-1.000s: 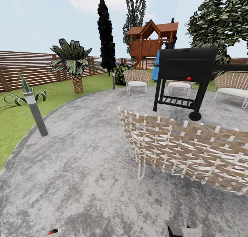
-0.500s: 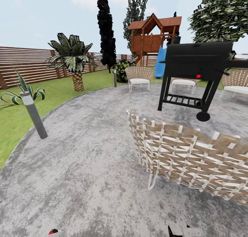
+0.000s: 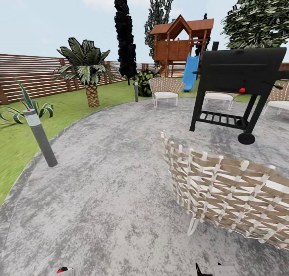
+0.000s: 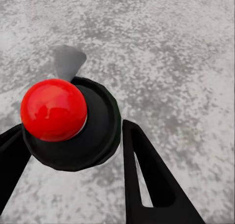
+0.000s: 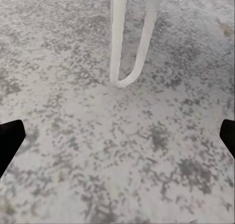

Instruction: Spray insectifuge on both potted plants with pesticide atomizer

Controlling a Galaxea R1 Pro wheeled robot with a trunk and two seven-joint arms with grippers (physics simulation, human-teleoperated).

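Note:
The pesticide atomizer (image 4: 54,109), a dark round bottle with a shiny red top, sits between the two black fingers of my left gripper (image 4: 71,131), which is shut on it above the grey patio. Its red top (image 3: 61,270) peeks over the bottom edge of the head view. My right gripper (image 5: 118,136) is open, its fingertips far apart over bare patio near a white chair leg (image 5: 128,43). A rosette of pointed striped green leaves (image 3: 25,106) stands on the garden lawn (image 3: 16,143) at the left; no pot shows, so I cannot tell whether it is a potted plant.
A woven chair back (image 3: 228,195) stands close at the right, with a black grill (image 3: 237,83) behind it. A grey lamp post (image 3: 40,137) stands at the patio's left rim. A palm (image 3: 86,73), a brown fence (image 3: 36,77), more chairs and a playhouse (image 3: 180,41) lie further off.
The whole head view has shifted: chair, grill and playhouse slid to the right in the picture, so the camera moved forward. Both grippers keep their places at the bottom edge.

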